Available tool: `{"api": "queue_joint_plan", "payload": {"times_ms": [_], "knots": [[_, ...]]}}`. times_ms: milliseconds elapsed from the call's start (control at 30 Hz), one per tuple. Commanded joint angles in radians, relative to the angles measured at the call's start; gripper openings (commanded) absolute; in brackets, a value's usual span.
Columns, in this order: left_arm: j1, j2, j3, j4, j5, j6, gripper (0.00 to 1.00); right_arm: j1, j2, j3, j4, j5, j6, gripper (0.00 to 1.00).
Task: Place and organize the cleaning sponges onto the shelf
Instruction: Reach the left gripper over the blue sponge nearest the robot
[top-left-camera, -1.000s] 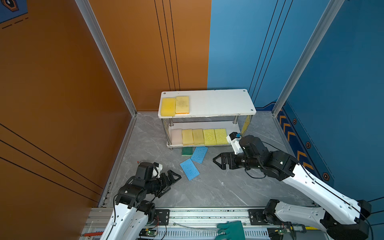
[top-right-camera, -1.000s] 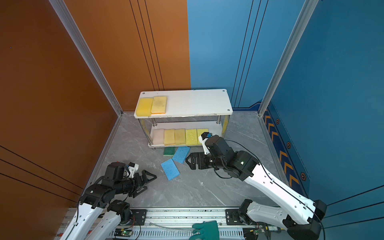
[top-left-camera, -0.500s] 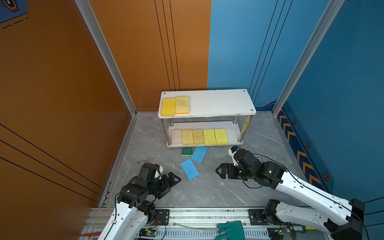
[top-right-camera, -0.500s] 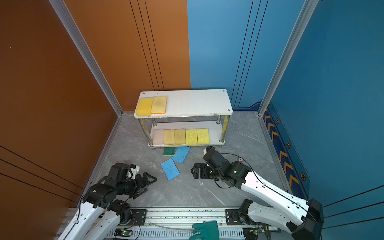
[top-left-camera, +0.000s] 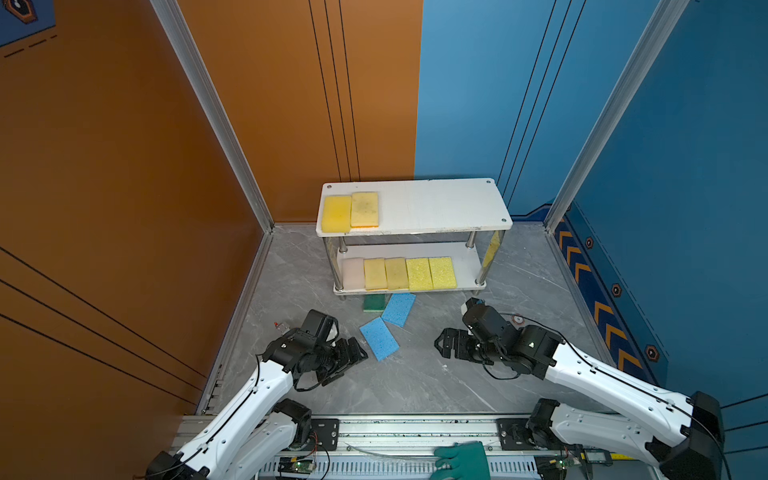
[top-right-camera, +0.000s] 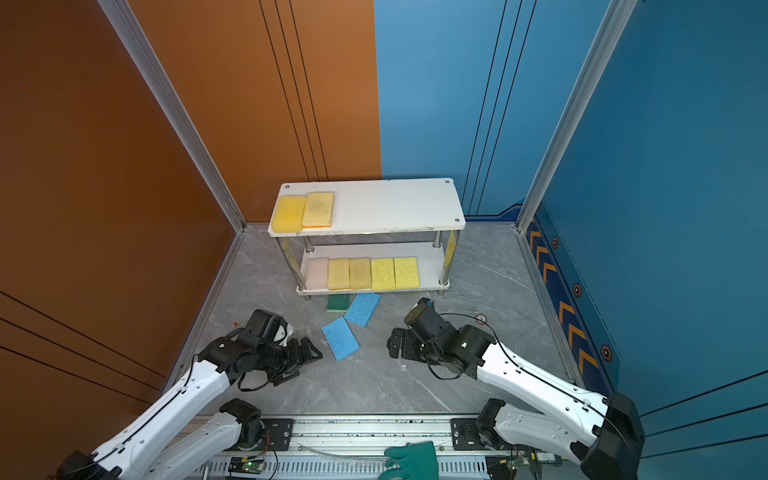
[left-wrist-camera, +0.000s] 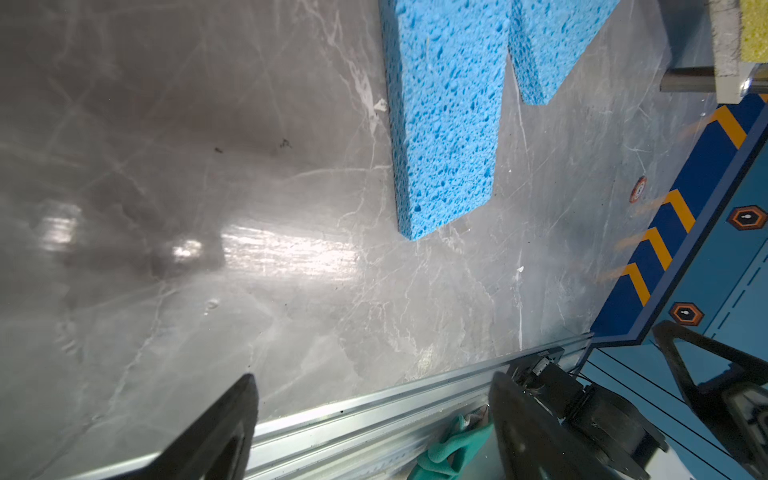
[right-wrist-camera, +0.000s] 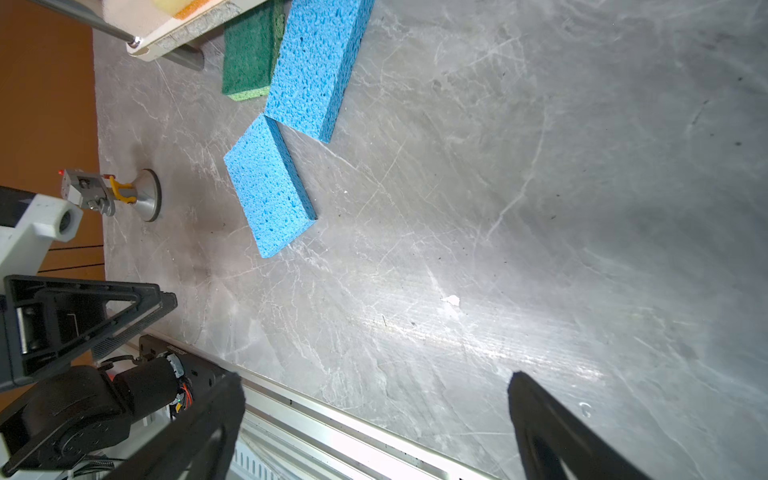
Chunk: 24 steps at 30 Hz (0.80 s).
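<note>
grey marble floor (top-left-camera: 415, 386) inspected; we find seven sponges (top-left-camera: 419, 274) on the shelf (top-left-camera: 436, 208); near blue sponge (top-left-camera: 379, 338), far blue sponge (top-left-camera: 399, 309) and green sponge (top-left-camera: 373, 302) lie before it; left gripper (top-left-camera: 352, 362) and right gripper (top-left-camera: 441, 344) stand wide apart, empty.

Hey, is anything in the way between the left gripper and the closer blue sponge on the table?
Nothing visible. Only bare grey tabletop lies between the left gripper and the nearer blue sponge; the second blue sponge sits beyond it, toward the shelf.
</note>
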Motion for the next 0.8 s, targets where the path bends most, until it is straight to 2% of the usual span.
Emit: {"api": "queue_joint_plan", "payload": {"times_ms": [0, 433, 633, 767], "knots": [[-0.021, 0.056, 0.043, 0.064, -0.049, 0.039, 0.82, 0.005, 0.022, 0.008, 0.006, 0.02, 0.004, 1.0], [-0.066, 0.339, 0.158, 0.19, -0.095, 0.043, 0.77, -0.033, -0.024, -0.018, 0.004, 0.005, -0.009, 1.0], [-0.081, 0.412, 0.196, 0.206, -0.123, 0.042, 0.74, -0.075, -0.036, -0.02, 0.003, -0.022, -0.029, 1.0], [-0.082, 0.441, 0.204, 0.207, -0.129, 0.041, 0.68, -0.09, -0.034, -0.018, 0.003, -0.031, -0.04, 1.0]]}}
